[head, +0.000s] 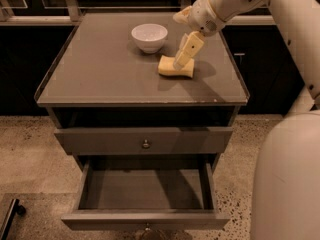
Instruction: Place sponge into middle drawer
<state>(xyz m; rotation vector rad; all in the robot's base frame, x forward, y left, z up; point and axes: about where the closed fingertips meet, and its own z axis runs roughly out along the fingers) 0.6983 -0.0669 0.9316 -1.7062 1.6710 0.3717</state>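
Observation:
The pale-yellow sponge (175, 67) lies on the grey cabinet top (100, 74), to the right of the white bowl (149, 37). My gripper (181, 60) hangs from the arm at the upper right and points down onto the sponge's middle, partly covering it. The middle drawer (145, 194) is the lower of the two and stands pulled out, its inside bare; its knob (147, 228) shows at the bottom edge. The drawer above it (143, 140) is closed.
My arm's large pale body (287, 184) fills the lower right beside the cabinet. Dark cabinets with a pale rail run along the back. The floor is speckled stone.

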